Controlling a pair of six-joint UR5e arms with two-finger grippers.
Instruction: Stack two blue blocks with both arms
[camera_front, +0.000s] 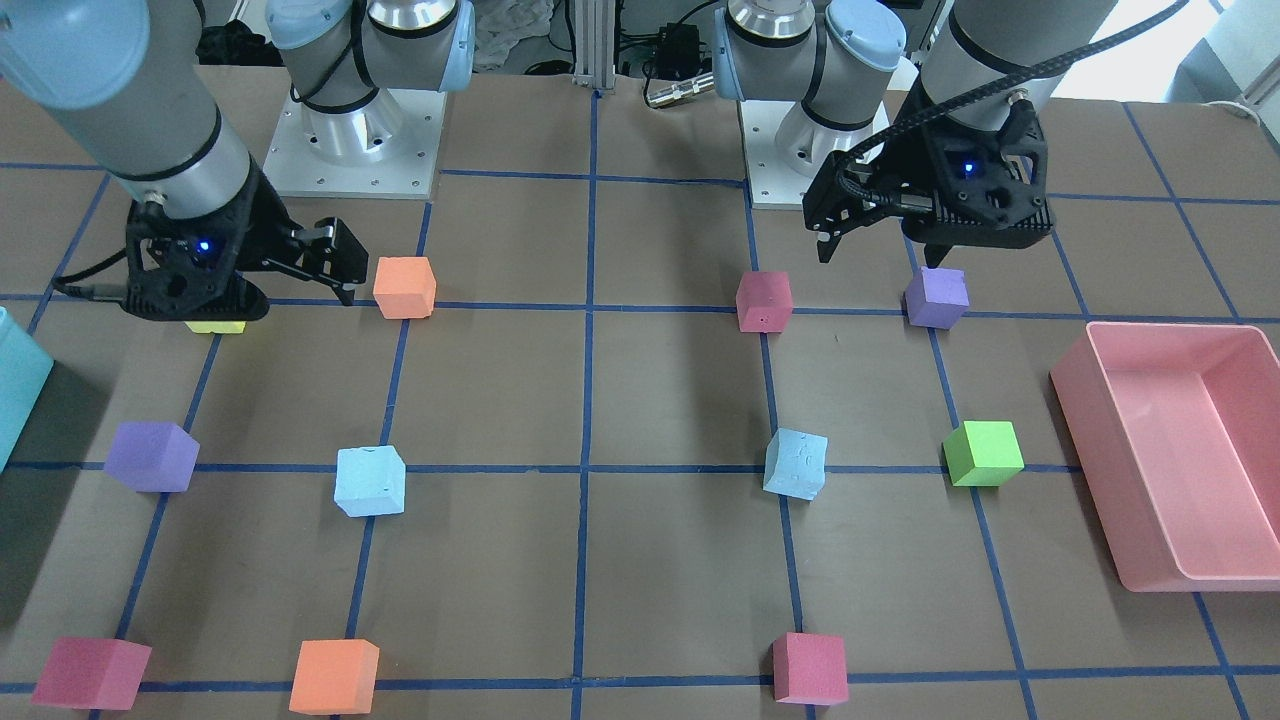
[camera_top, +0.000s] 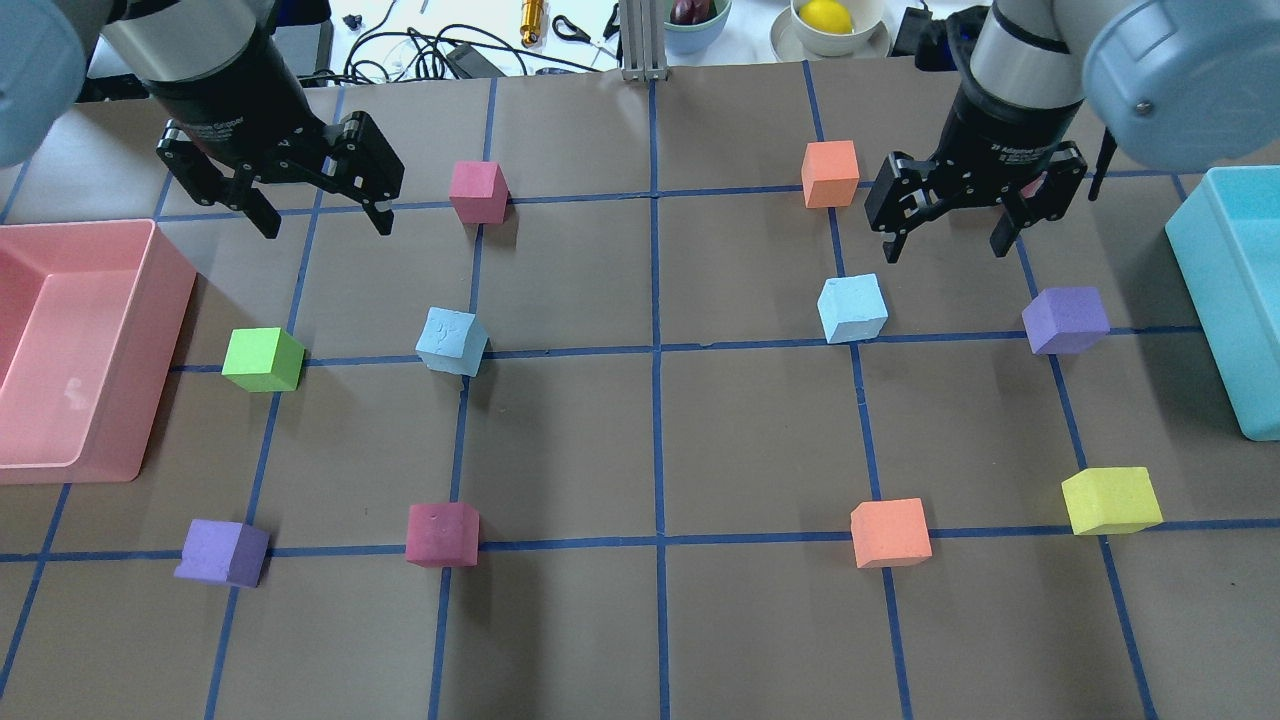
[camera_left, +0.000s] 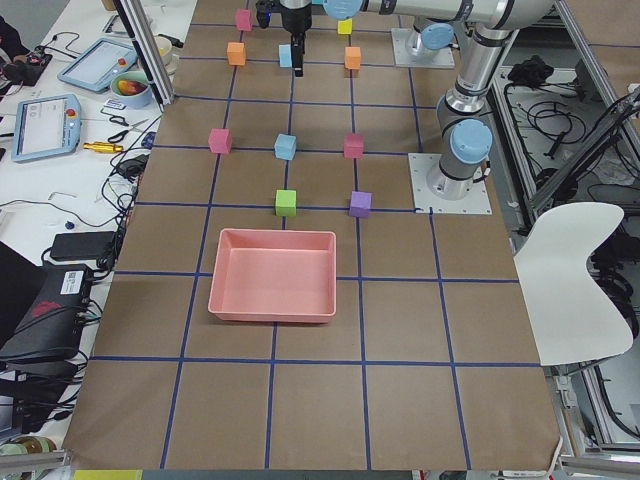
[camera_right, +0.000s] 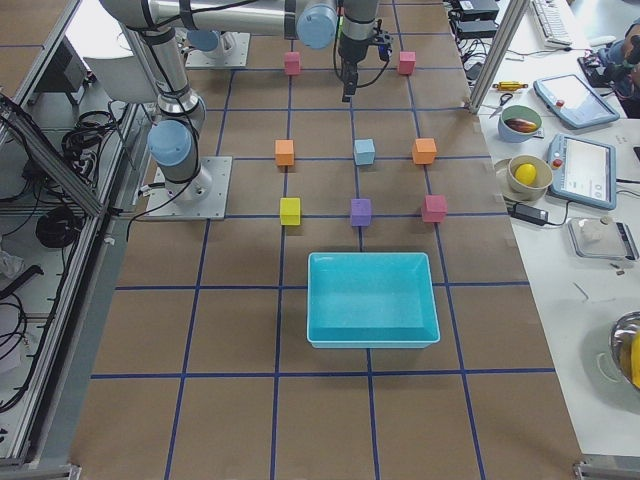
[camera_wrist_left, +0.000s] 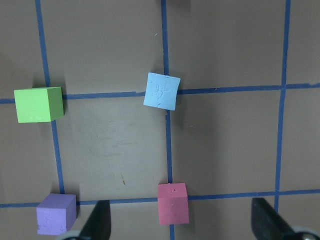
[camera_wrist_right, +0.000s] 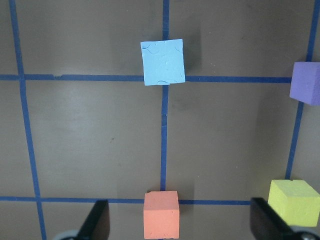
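Two pale blue blocks lie apart on the brown table, one on my left side (camera_top: 452, 341) and one on my right side (camera_top: 852, 308). My left gripper (camera_top: 322, 218) hovers open and empty behind the left block, which shows in the left wrist view (camera_wrist_left: 162, 90) ahead of the open fingers (camera_wrist_left: 99, 224). My right gripper (camera_top: 945, 243) hovers open and empty behind and to the right of the right block, which shows in the right wrist view (camera_wrist_right: 163, 62). In the front-facing view the blocks lie at right (camera_front: 796, 464) and at left (camera_front: 370, 481).
A pink bin (camera_top: 175, 300) stands at the far left and a teal bin (camera_top: 1205, 290) at the far right. Green (camera_top: 262, 359), purple (camera_top: 1065, 320), crimson (camera_top: 441, 534), orange (camera_top: 890, 532) and yellow (camera_top: 1110, 500) cubes sit on the grid crossings around the blue blocks.
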